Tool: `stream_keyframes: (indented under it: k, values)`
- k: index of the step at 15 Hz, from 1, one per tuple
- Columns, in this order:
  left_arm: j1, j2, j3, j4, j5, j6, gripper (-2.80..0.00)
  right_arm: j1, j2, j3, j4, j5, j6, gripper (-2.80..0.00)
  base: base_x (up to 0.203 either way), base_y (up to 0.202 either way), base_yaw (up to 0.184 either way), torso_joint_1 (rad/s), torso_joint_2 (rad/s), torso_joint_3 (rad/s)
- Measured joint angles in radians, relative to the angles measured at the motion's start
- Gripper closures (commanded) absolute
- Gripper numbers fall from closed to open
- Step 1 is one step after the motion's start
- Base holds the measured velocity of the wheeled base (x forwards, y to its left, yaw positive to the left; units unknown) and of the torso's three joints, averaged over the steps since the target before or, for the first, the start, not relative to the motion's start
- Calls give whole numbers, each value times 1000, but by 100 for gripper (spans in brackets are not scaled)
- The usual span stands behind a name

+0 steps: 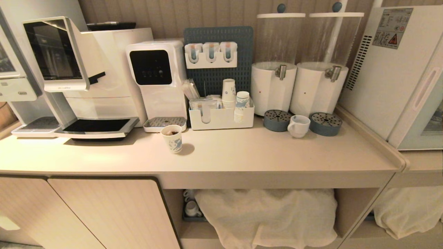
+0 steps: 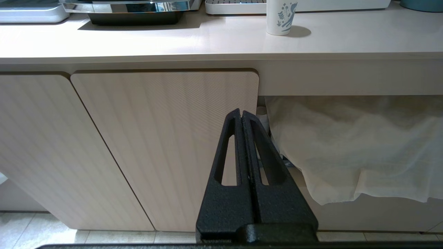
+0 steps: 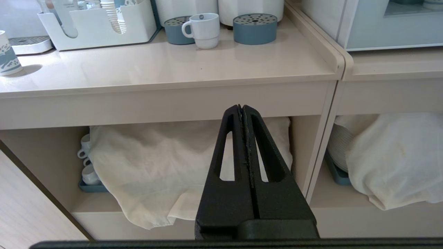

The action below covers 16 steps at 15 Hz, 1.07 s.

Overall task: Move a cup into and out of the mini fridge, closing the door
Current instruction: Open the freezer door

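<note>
The cup (image 1: 298,125) sits on the worktop (image 1: 242,152) between two round blue drip trays (image 1: 277,120) — near the mini fridge (image 1: 398,76), whose door (image 1: 420,107) is closed. The left gripper (image 2: 241,114) and right gripper (image 3: 241,109) hang low in front of the cabinet — both pressed together, holding nothing.

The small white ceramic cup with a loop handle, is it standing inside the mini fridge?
No, the small white ceramic cup stands on the counter between two blue drip trays.
</note>
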<state>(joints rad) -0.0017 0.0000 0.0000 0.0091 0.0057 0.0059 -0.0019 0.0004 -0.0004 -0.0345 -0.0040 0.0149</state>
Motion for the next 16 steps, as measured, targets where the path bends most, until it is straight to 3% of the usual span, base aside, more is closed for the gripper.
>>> stream_keyframes:
  k: [16]
  values:
    - [0,0,0,0,0,1,0,1,0,0,-2,2,0,0,0,0,0,0,0,0]
